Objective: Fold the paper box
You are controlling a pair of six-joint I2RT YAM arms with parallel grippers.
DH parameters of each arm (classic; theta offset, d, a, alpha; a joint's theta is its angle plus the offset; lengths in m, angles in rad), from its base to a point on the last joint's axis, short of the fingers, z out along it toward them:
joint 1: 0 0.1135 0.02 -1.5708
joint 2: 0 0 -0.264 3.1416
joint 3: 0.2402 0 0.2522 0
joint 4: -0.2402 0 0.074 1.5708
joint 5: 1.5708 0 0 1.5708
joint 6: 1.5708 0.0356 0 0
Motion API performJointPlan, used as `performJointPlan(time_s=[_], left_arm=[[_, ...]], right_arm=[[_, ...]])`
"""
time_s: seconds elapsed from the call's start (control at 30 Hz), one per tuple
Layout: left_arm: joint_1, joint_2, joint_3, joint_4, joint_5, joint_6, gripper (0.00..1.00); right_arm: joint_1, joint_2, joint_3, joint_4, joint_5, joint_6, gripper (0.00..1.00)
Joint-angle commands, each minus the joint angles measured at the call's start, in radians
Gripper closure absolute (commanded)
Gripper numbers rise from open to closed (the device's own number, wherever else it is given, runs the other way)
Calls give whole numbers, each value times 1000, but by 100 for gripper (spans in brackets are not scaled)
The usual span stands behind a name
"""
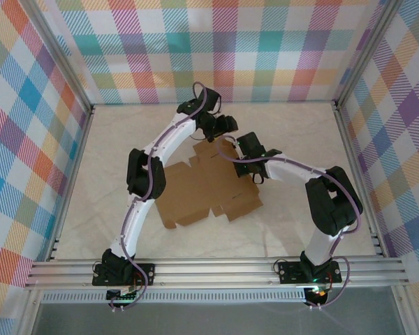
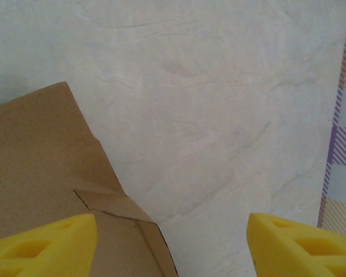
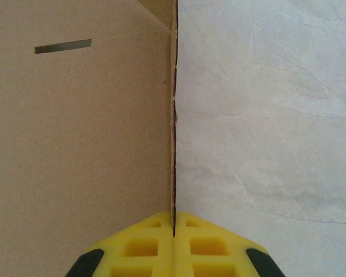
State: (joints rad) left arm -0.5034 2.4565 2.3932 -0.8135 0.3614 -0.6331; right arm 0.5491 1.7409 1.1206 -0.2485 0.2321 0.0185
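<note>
Paper box (image 1: 208, 188): flat sheet on table (image 2: 230, 115), one edge clamped between right fingers (image 3: 144, 249). Left fingers (image 2: 43, 245) apart over a corner. Risk: the thin pinch slips or tears, and the sheet skids.

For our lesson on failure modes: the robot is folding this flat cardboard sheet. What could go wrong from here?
The right gripper pinches only the thin edge of the paper box; the sheet may slip free or tear.
The open left gripper hangs over a corner with a small tab; closing there might crumple it.
</note>
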Motion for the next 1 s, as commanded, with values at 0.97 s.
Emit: performJointPlan(time_s=[0.97], left_arm=[[-11, -16, 19, -63, -31, 14, 41]], right_arm=[[29, 49, 46, 5, 34, -25, 100]])
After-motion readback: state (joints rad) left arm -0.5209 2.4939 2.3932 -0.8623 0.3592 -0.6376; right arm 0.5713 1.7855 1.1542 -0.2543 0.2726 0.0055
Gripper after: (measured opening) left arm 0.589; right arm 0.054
